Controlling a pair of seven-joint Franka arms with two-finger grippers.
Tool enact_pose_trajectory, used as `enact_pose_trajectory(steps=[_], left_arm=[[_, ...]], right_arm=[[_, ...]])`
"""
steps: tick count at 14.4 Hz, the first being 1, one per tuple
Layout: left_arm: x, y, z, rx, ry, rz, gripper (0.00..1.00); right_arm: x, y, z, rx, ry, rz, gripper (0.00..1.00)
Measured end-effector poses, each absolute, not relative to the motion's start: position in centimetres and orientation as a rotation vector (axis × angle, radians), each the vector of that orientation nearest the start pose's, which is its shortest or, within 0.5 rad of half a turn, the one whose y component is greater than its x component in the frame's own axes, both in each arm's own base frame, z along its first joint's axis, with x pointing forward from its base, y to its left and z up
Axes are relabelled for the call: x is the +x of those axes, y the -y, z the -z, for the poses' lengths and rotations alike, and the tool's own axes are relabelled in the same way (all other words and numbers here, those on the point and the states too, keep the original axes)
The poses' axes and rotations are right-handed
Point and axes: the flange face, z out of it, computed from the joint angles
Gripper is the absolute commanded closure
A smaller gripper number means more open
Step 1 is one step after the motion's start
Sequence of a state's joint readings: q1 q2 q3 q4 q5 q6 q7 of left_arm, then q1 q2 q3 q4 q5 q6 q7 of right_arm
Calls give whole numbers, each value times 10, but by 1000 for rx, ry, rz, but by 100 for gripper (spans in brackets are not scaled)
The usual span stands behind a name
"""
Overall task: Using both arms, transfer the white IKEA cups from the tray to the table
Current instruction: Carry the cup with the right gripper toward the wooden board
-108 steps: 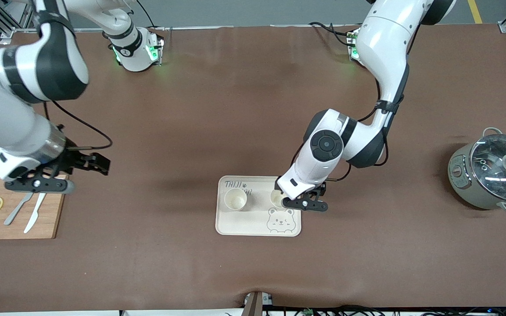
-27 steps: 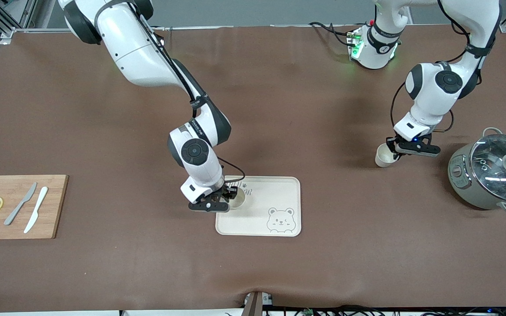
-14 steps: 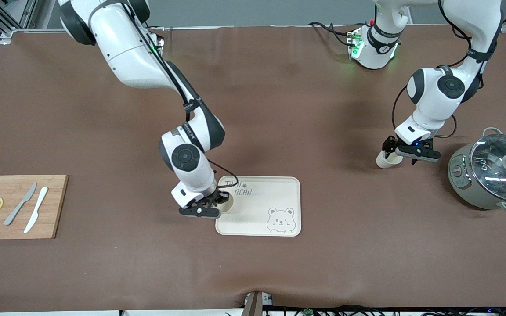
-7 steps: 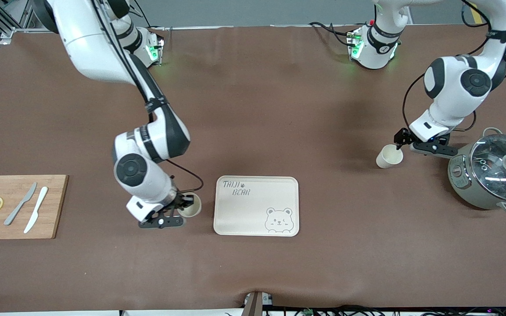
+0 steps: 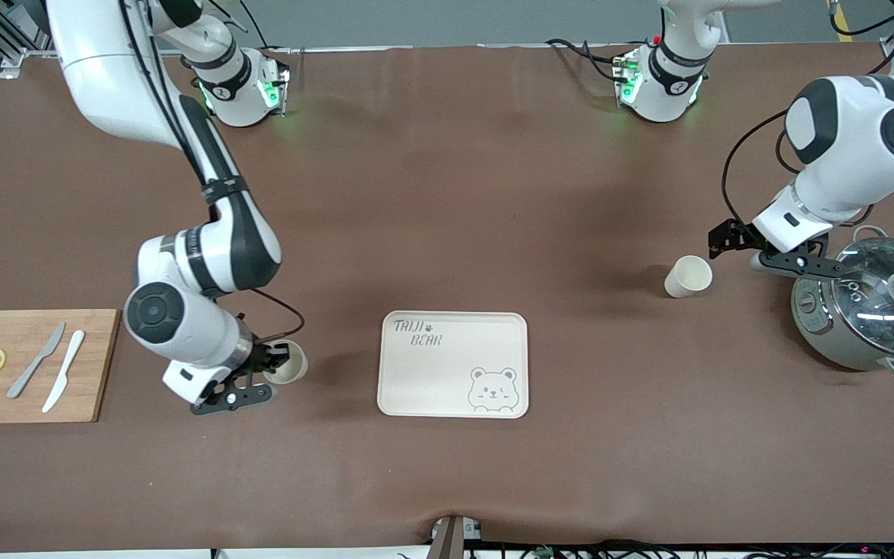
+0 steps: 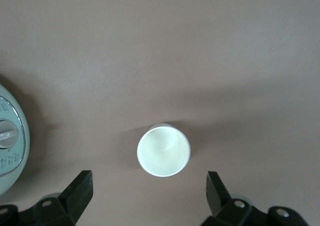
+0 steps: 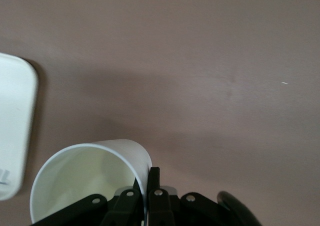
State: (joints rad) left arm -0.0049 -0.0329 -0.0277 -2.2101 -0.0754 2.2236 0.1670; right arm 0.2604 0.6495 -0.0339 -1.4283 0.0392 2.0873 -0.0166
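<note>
One white cup (image 5: 687, 276) stands upright on the brown table beside the grey-green pot. It also shows in the left wrist view (image 6: 163, 150), free and apart from the fingers. My left gripper (image 5: 788, 262) (image 6: 148, 196) is open and empty, up between that cup and the pot. My right gripper (image 5: 267, 369) (image 7: 145, 186) is shut on the rim of the second white cup (image 5: 286, 362) (image 7: 87, 178). It holds that cup low over the table between the bear-printed tray (image 5: 453, 365) and the cutting board. The tray holds no cups.
A grey-green lidded pot (image 5: 866, 307) stands at the left arm's end of the table; its edge shows in the left wrist view (image 6: 7, 146). A wooden cutting board (image 5: 32, 365) with knives and lemon slices lies at the right arm's end. The tray's corner shows in the right wrist view (image 7: 12, 131).
My left gripper let go of its cup beside the pot and drew back toward the pot. My right gripper took the other cup off the tray and carried it toward the cutting board.
</note>
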Motion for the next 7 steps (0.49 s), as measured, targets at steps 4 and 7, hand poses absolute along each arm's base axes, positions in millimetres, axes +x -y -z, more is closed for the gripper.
enact_pose_trajectory(steps=[4, 7], left_arm=[[541, 42, -426, -3198, -140, 152, 0], [551, 55, -456, -3207, -79, 176, 0]], right_arm=[[693, -112, -311, -3092, 473, 7, 100], [685, -71, -298, -3078, 557, 13, 100]])
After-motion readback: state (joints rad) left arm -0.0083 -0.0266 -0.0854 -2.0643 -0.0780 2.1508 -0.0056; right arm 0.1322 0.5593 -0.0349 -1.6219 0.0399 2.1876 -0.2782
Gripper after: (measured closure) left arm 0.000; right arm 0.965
